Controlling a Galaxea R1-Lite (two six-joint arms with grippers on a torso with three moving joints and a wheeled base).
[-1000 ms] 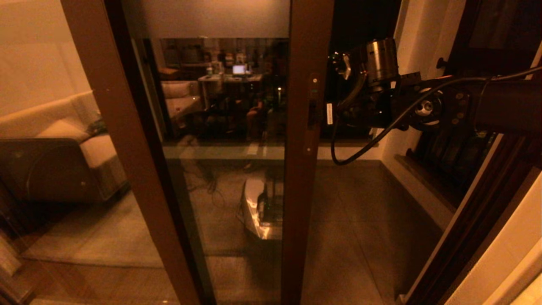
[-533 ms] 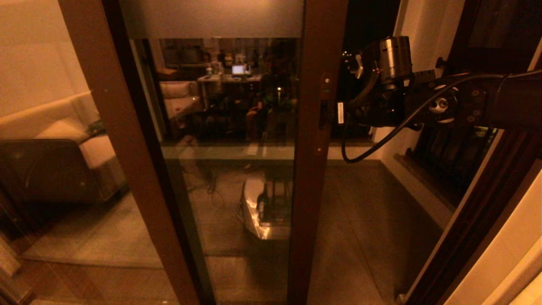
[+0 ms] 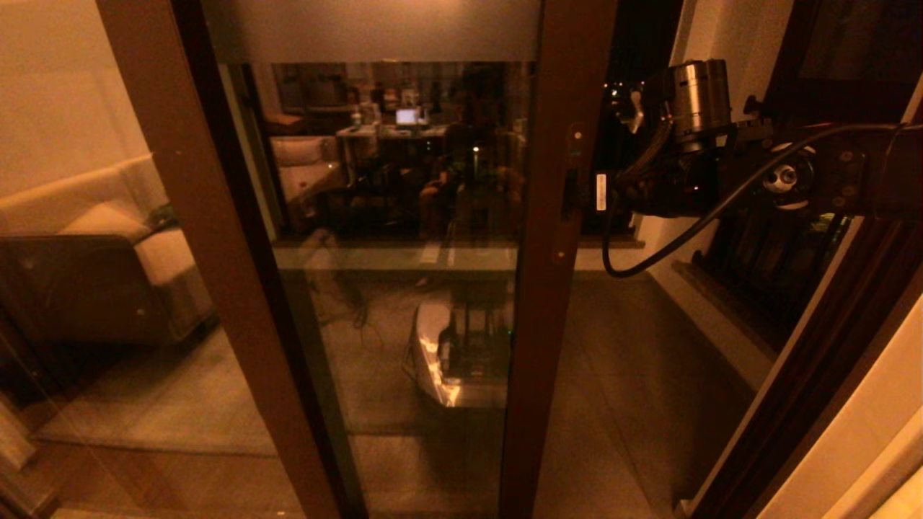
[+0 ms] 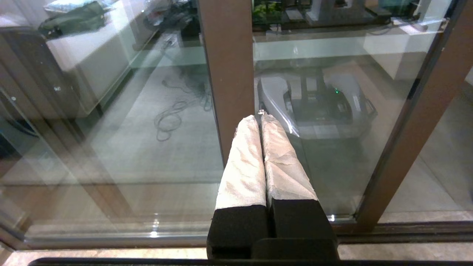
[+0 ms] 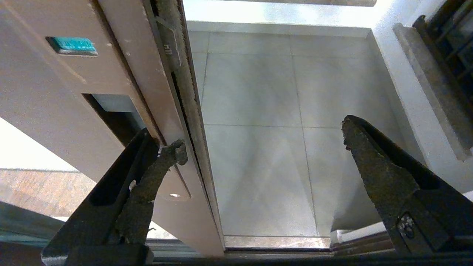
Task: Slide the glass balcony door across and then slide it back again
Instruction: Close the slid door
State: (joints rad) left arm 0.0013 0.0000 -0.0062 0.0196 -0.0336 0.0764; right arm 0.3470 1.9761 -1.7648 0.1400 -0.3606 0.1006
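hooking one finger into the recessed lock plate (image 5: 111,111) is the only purchase the right gripper (image 3: 588,191) has on the glass balcony door (image 3: 555,288). its jaws stand wide apart and clamp nothing: in the right wrist view one finger (image 5: 147,162) sits in the recess on the stile, the other (image 5: 373,162) hangs free over the balcony tiles (image 5: 258,111).

risks, as judged:
- the hooked finger may ride out of the shallow recess if the arm pulls at an angle; the door would then stop short.
- the tip lies against the stile's edge seal (image 5: 184,92) and could drag or snag on it.
- the arm's cable (image 3: 649,252) loops near the stile, at about 7 o'clock from the gripper, and could catch.

door position: the stile stands just right of centre in the head view, with an open gap toward 3 o'clock.

change from the earlier head frames: the stile and the gripper have both shifted toward 3 o'clock, narrowing the gap.

the left gripper (image 4: 262,122) is parked low before the glass, its padded fingers pressed together on nothing.
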